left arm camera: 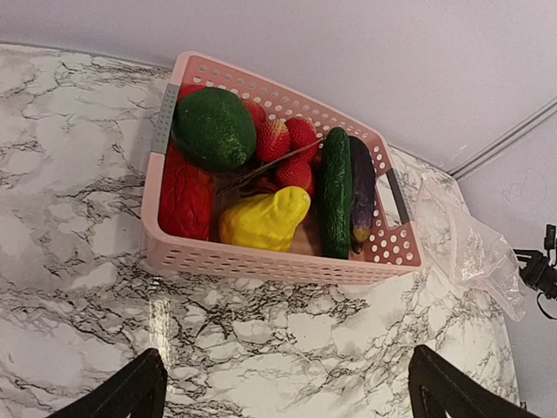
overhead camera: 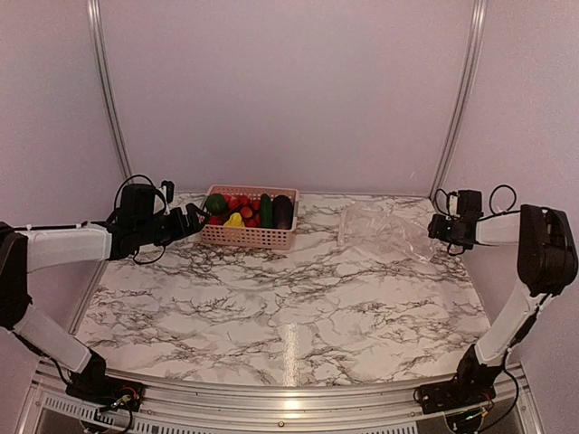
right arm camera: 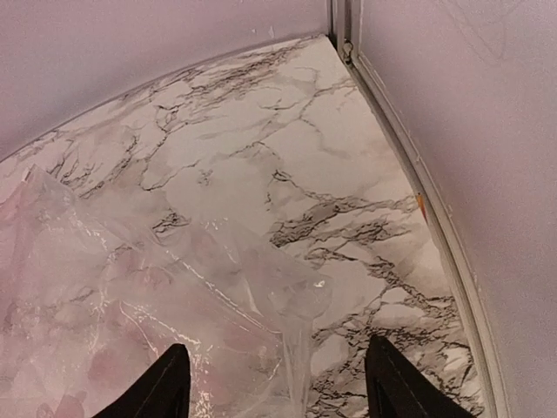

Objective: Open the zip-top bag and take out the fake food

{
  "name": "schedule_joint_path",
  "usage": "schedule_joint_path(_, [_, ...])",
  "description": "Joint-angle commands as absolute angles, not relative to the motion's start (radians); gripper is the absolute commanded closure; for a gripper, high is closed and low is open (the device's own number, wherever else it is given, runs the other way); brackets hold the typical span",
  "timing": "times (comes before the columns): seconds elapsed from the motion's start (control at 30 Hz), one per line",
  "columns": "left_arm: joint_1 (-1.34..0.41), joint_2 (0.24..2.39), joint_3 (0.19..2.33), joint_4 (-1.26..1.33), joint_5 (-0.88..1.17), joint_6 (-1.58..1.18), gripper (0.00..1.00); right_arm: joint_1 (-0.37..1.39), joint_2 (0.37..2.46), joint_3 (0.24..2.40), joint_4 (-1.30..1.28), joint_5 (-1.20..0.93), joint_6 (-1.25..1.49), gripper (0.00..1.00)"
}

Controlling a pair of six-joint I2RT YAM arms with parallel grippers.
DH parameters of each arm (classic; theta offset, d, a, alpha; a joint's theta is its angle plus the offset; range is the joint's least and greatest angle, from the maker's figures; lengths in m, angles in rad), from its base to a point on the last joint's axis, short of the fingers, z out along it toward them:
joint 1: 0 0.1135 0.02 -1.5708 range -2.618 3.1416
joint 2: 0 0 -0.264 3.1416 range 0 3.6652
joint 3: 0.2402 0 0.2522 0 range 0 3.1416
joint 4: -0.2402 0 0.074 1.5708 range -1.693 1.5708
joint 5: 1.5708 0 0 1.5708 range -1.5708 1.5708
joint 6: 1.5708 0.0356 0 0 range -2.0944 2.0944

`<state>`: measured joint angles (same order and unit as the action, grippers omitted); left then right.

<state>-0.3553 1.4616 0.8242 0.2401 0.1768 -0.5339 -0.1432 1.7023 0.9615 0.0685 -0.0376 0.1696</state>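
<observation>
All the food [left arm camera: 261, 218] sits in the basket [left arm camera: 270, 264]; the bag [overhead camera: 380, 231] lies empty near the bench's [overhead camera: 289, 312] far right corner. Left gripper [overhead camera: 193, 220] wide, right gripper [overhead camera: 436, 228] parted, both empty. I'd lift clear gently, not snagging plastic.

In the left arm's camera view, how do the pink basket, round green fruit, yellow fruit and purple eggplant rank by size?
1. pink basket
2. round green fruit
3. yellow fruit, only slightly smaller; close call
4. purple eggplant, thin and partly hidden by the cucumber
</observation>
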Motion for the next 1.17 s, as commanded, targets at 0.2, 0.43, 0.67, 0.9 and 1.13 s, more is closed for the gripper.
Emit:
schedule_joint_path(0.2, [-0.245,1.292,0.933,-0.063,0.085,-0.419,0.01,-0.141,1.533,1.055,0.005,-0.279,0.157,0.04])
schedule_joint_path(0.43, [-0.238,1.214,0.978,-0.217,0.049,-0.379,0.01,-0.006,1.392,1.041,-0.042,-0.424,0.13,0.01])
schedule_joint_path(0.67, [-0.243,1.092,0.781,-0.149,0.106,-0.433,0.01,0.14,1.193,0.852,-0.008,-0.482,0.153,0.01])
schedule_joint_path(0.9, [-0.271,1.062,0.613,-0.07,0.074,-0.487,0.01,0.181,1.025,0.635,0.095,-0.505,0.209,0.01])
schedule_joint_path(1.13, [-0.274,1.049,0.597,-0.039,0.067,-0.494,0.01,0.182,0.983,0.563,0.121,-0.508,0.216,0.01])
